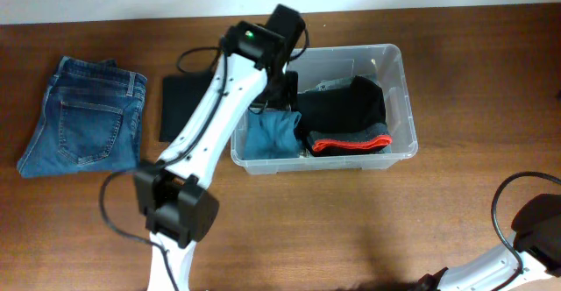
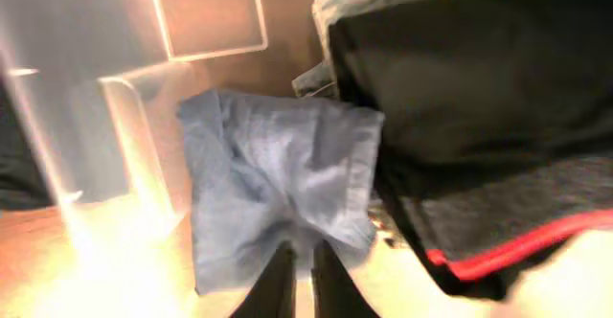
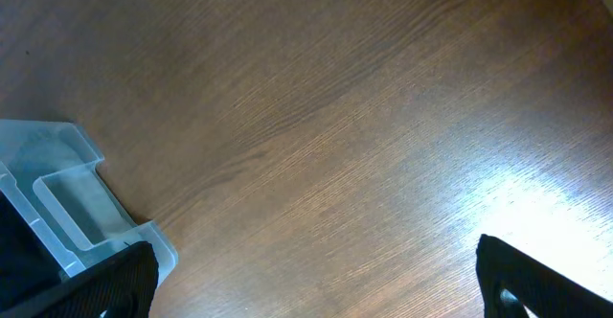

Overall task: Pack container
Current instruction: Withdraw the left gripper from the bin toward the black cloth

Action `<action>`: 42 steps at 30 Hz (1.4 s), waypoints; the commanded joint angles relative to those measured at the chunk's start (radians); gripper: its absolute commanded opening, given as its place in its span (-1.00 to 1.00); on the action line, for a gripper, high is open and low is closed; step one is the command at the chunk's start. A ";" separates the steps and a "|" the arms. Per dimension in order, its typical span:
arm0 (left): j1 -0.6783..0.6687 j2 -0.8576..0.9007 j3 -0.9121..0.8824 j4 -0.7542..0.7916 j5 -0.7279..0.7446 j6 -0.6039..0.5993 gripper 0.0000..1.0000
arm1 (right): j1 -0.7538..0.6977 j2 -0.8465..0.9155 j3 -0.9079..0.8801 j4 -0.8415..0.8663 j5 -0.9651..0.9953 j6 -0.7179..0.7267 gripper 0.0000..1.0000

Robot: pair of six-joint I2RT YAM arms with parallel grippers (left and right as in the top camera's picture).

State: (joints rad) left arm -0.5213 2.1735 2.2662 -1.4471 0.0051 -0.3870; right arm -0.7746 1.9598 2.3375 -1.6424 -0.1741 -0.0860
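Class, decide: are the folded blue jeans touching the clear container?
Apart. The overhead view shows the jeans lying well left of the container, with a black cloth between them.

The container [image 1: 399,89] I worked in was clear, glossy plastic. Its blue cloth [image 2: 278,184] looked soft and matt, and the black garment [image 2: 479,98] was a fuzzier knit. The jeans [image 1: 83,116] were coarse denim. My table [image 3: 335,117] was smooth, grained wood with a sheen.

Overhead top-down, left wrist close over container [image 1: 405,107]
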 commanded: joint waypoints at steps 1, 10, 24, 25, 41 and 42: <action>-0.002 0.003 0.002 0.020 0.018 -0.002 -0.99 | 0.001 0.001 0.002 0.000 0.002 -0.002 0.97; -0.020 0.122 -0.151 0.132 0.018 -0.002 -0.99 | 0.001 0.001 0.002 0.000 0.002 -0.002 0.97; -0.012 0.113 -0.032 0.106 0.018 0.001 -0.99 | 0.001 0.001 0.002 0.000 0.002 -0.002 0.97; -0.005 0.086 0.015 0.093 0.018 0.020 -0.99 | 0.001 0.001 0.002 0.000 0.002 -0.002 0.97; 0.266 -0.121 0.189 -0.071 -0.031 0.043 -0.67 | 0.001 0.001 0.002 0.000 0.002 -0.002 0.97; 0.280 -0.121 0.189 -0.078 -0.031 0.043 -0.63 | 0.001 0.001 0.002 0.000 0.002 -0.002 0.97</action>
State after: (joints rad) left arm -0.2977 2.0567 2.4500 -1.4944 -0.0116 -0.3569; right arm -0.7746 1.9598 2.3375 -1.6424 -0.1741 -0.0868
